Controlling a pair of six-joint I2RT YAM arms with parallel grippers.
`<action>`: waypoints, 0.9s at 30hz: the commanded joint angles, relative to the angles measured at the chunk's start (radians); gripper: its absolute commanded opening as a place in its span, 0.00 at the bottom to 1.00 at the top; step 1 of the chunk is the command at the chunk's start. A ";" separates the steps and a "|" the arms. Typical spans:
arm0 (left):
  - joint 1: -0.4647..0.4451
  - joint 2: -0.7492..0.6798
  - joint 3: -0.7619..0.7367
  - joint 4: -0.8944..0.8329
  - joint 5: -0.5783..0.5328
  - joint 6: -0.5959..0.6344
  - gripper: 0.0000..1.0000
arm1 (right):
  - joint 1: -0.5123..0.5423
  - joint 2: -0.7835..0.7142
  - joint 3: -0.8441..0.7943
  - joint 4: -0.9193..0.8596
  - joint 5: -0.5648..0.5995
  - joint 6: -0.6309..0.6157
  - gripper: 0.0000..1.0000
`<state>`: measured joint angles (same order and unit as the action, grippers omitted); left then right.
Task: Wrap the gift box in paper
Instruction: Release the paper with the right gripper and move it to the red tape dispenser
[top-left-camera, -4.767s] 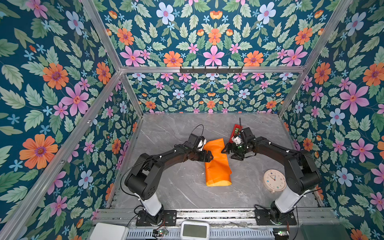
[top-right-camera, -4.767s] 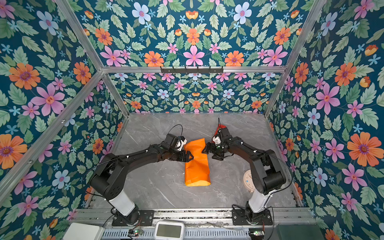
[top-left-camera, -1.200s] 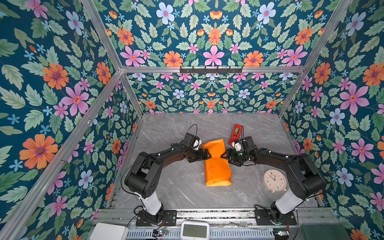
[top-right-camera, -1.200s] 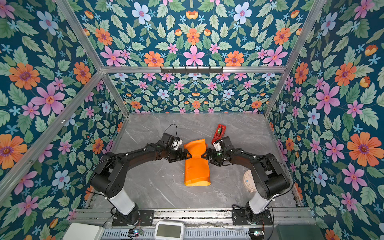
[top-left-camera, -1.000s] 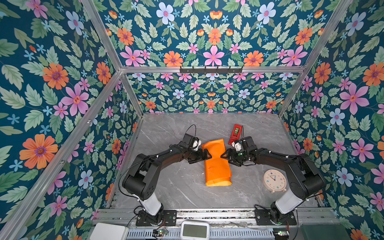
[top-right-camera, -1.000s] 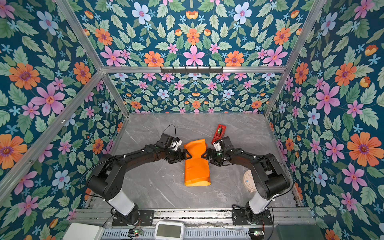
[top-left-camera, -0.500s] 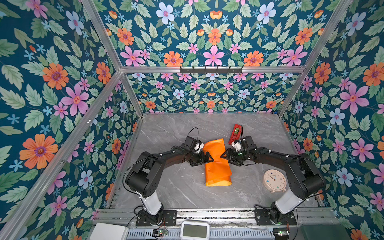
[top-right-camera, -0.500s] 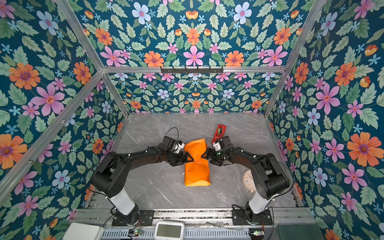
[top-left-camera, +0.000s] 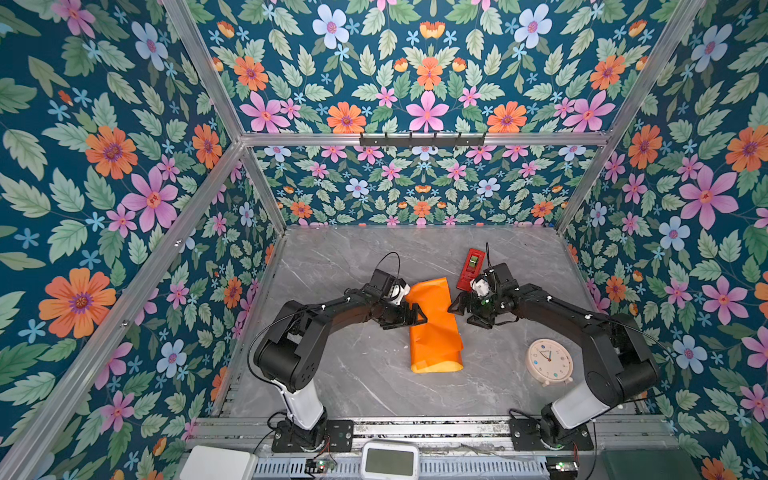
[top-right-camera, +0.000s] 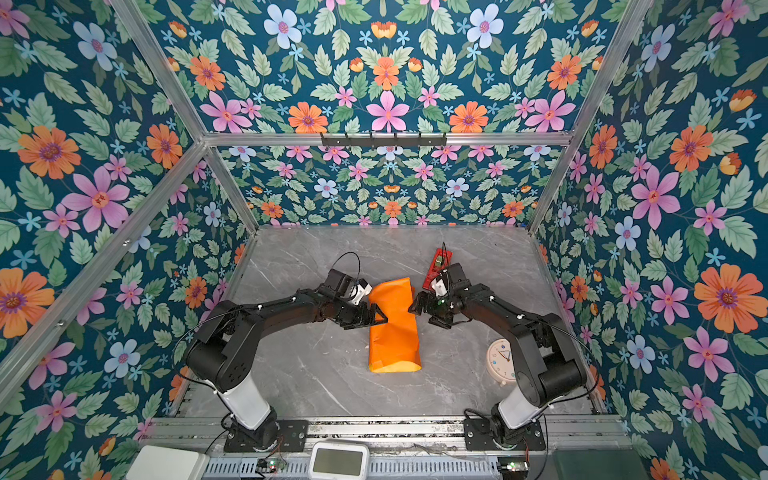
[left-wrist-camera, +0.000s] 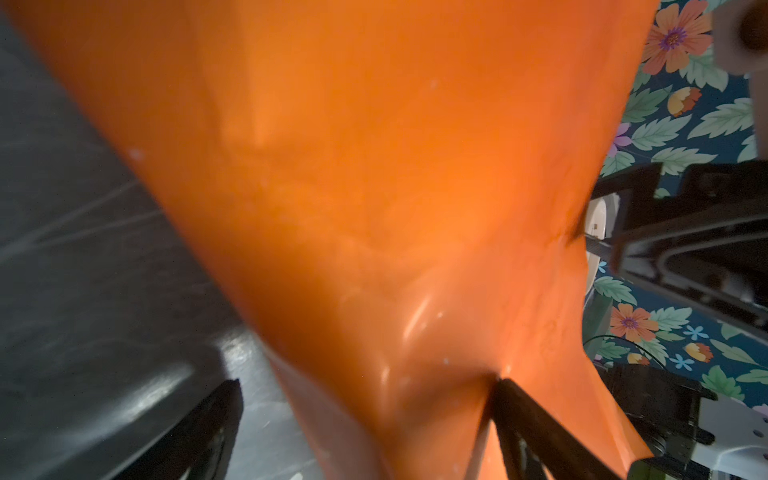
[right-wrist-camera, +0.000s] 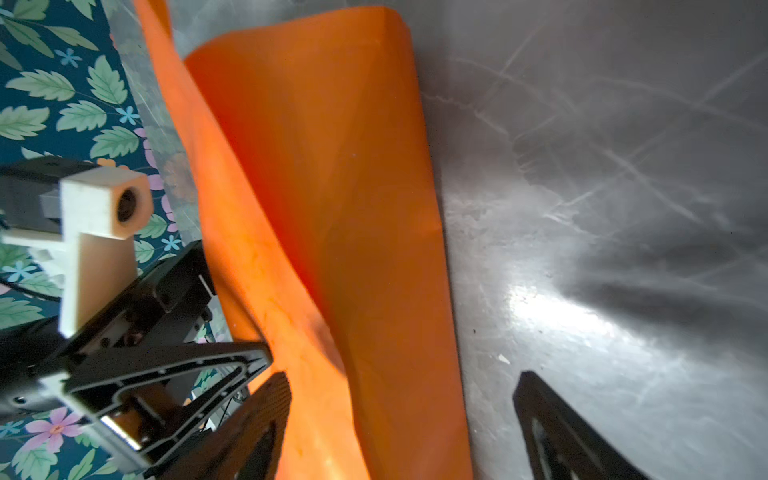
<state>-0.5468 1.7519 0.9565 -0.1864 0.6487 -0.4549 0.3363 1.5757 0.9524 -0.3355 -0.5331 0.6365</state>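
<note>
the large creased paper sheet (top-left-camera: 432, 324) is glossy orange, matte yellow at its near end. the stone-look tabletop (top-left-camera: 353, 374) is grey with pale veins. the wallpapered walls (top-left-camera: 415, 83) are dark teal with pink, orange and pale-blue flowers and green leaves.

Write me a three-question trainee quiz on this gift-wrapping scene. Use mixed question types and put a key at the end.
1. True or false: a dark-blue gift box lies uncovered on the table beside the paper.
2. Which colour shows under the orange at the paper's near end? A yellow; B green; C white.
3. Fill in: the left gripper and the right gripper flank the paper, and the jaws of both stand ___.

Key: 1 false, no box shows in any view; 2 A; 3 open.
</note>
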 joint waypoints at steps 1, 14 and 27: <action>0.000 0.023 -0.009 -0.197 -0.181 0.056 0.95 | -0.029 -0.029 0.020 -0.036 -0.018 -0.030 0.86; 0.000 0.037 0.007 -0.195 -0.201 0.065 0.95 | -0.229 0.000 0.105 0.150 0.001 0.076 0.84; -0.001 0.038 0.004 -0.187 -0.201 0.064 0.94 | -0.250 0.296 0.306 0.253 -0.057 0.113 0.59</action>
<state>-0.5446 1.7699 0.9760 -0.2161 0.6525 -0.4202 0.0853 1.8439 1.2381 -0.1230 -0.5571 0.7341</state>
